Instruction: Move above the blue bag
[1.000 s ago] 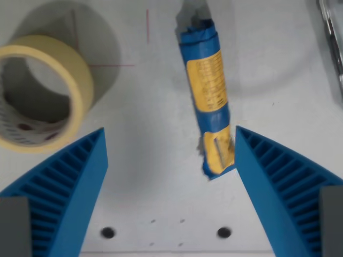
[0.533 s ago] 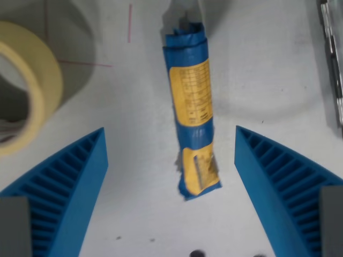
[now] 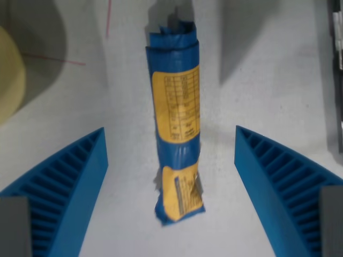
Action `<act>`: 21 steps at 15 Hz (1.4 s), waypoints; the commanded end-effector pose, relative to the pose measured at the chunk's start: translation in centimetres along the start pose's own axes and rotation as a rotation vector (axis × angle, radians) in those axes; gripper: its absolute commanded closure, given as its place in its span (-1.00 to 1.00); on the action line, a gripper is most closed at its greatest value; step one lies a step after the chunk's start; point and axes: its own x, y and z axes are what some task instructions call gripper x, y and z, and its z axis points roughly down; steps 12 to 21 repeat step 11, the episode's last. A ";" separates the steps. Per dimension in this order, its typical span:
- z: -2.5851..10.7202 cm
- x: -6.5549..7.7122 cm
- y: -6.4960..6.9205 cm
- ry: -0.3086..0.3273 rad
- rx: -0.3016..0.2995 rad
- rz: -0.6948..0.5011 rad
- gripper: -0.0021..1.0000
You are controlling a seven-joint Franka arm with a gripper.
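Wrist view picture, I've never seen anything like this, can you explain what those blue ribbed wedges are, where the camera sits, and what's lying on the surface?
The camera rides on the robot arm's wrist and looks straight down. The two blue ribbed wedges at the bottom are the fingers of its tool, spread open and holding nothing. Between them, on the white table, lies a rolled blue bag with a yellow label. At the wrist view's left edge, part of a yellowish roll of tape shows. A dark object at the right edge is cut off, so I can't identify it.

A lab or test bench, probably: a plain white tabletop point(image 3: 257, 64) with thin red guide lines point(image 3: 80, 43) drawn at ten o'clock, beside a blurred roll of masking tape point(image 3: 10, 75).
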 end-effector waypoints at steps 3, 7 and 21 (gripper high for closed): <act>2.4 -0.6 0.5 0.101 0.005 -0.078 -1.00; 3.4 -0.8 0.6 0.104 0.011 -0.062 1.00; 3.5 -0.9 0.6 0.106 0.013 -0.057 1.00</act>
